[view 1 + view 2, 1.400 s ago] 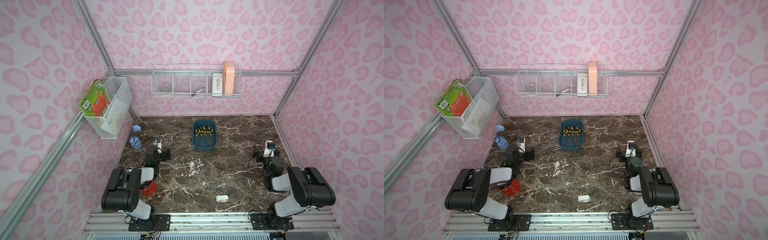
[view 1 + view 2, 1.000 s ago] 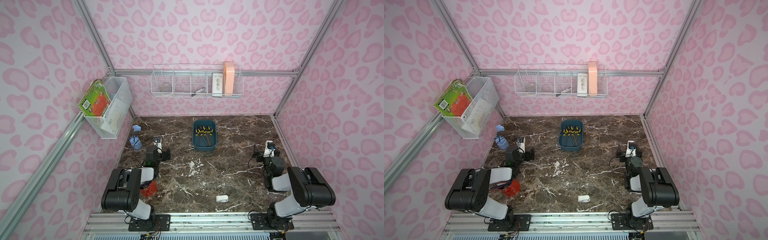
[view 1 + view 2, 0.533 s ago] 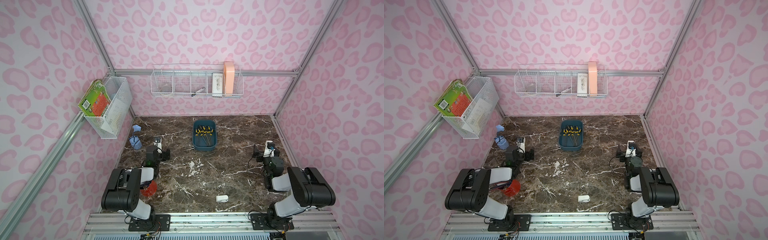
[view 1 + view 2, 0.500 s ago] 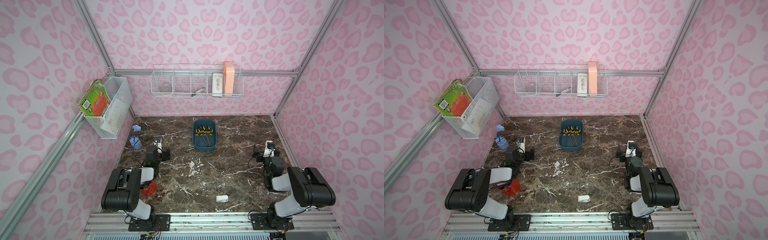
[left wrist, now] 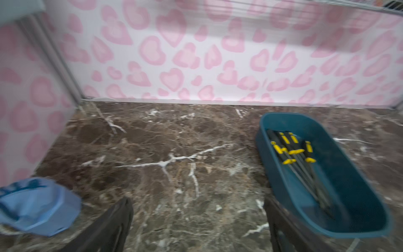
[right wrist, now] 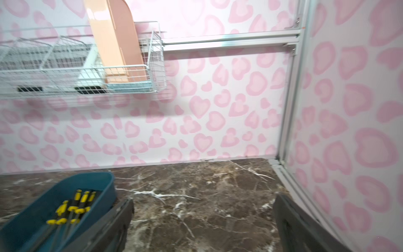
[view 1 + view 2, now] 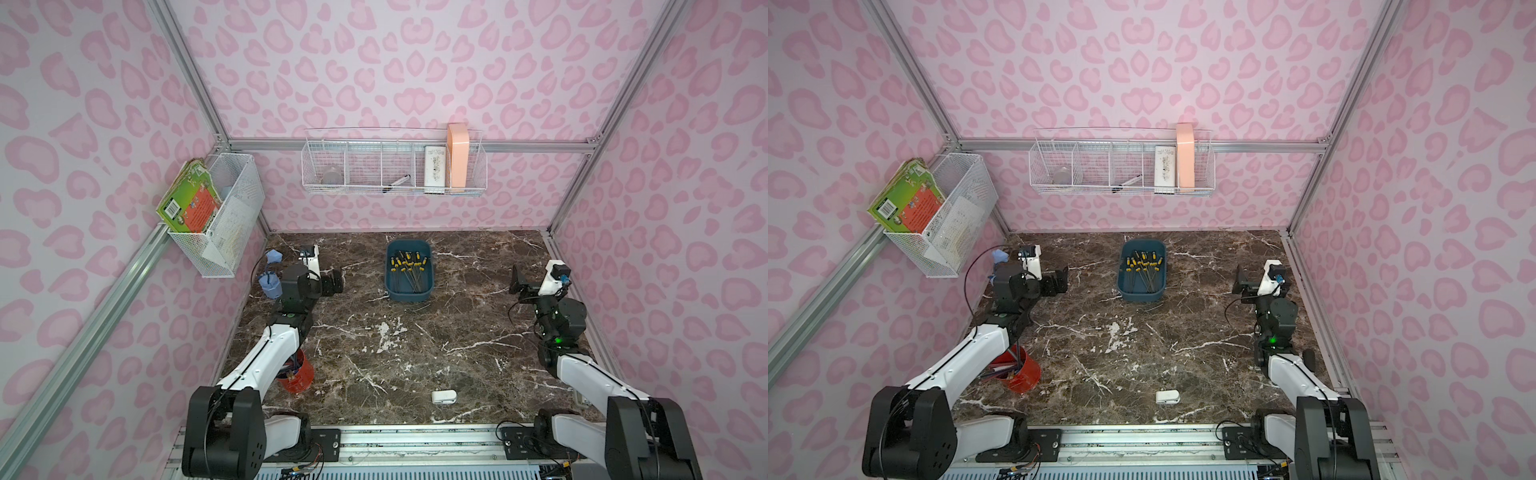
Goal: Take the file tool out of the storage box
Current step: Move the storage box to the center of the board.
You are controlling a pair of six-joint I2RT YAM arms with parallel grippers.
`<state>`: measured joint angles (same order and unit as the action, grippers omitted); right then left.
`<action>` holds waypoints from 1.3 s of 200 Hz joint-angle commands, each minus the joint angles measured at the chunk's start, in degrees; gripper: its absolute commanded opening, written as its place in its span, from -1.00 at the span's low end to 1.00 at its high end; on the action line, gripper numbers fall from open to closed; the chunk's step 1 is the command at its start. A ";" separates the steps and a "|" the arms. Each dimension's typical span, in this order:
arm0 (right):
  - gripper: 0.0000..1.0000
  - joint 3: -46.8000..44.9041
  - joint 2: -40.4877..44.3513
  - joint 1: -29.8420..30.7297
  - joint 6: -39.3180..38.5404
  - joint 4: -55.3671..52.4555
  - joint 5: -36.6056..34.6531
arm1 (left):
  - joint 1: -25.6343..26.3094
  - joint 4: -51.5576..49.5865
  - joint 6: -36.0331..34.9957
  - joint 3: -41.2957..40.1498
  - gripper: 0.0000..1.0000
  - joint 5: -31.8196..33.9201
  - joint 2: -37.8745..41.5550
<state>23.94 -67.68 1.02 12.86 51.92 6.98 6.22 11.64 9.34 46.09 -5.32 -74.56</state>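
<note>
The storage box (image 7: 409, 293) (image 7: 1141, 295) is a dark teal tub at the back middle of the marble table. Several slim tools with yellow-and-black handles (image 7: 408, 266) (image 7: 1142, 264) lie in it, and I cannot tell which is the file tool. My left gripper (image 7: 336, 280) (image 7: 1060, 281) hovers open to the left of the box, with nothing between its fingers. My right gripper (image 7: 519, 284) (image 7: 1241, 282) stands open and unloaded far to the right. Each wrist view shows the box (image 5: 268, 139) (image 6: 96, 182) beside a finger, outside the open gripper (image 5: 196, 203) (image 6: 205, 200).
A red cup (image 7: 298, 376) holding pens sits under my left arm. A pale blue object (image 7: 270, 282) (image 5: 37, 205) stands by the left wall. A small white object (image 7: 444, 396) lies near the front. White wire baskets (image 7: 395, 183) (image 7: 226, 224) hang on the back and left walls.
</note>
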 commanded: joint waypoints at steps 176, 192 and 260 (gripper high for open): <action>0.49 51.26 -48.53 22.08 4.27 -45.92 8.28 | 11.22 -16.76 12.40 29.02 0.18 -11.49 -38.34; 0.47 56.11 -51.32 22.80 3.94 -50.39 7.39 | 11.25 -18.03 11.75 30.19 0.15 -11.76 -39.17; -0.19 58.56 -52.73 25.13 3.89 -54.45 5.94 | 11.54 -19.89 12.51 31.52 -0.49 -13.66 -40.95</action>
<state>82.21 -120.88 25.10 17.50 -0.05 14.28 17.87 -6.35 22.15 77.60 -17.85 -115.33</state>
